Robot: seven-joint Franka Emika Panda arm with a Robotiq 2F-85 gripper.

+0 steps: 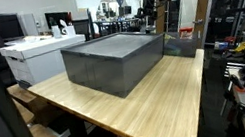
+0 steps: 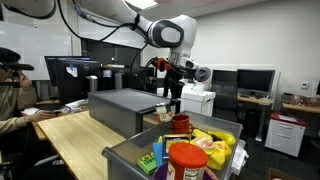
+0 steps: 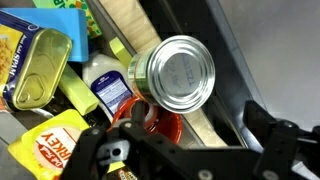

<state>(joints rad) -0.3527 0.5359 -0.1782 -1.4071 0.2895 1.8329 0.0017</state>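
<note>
Hanging wide open and empty at the wrist view's bottom edge, the gripper (image 3: 186, 142) sits just below the silver can (image 3: 178, 75) at centre, while a flat tin (image 3: 40, 65), white bottle (image 3: 105, 85) and yellow packet (image 3: 50, 145) crowd the grey bin (image 2: 120, 158), and the arm (image 2: 170, 33) arches down from upper left in an exterior view

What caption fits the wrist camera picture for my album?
Open gripper over a silver can, a flat gold tin and a yellow packet.
</note>
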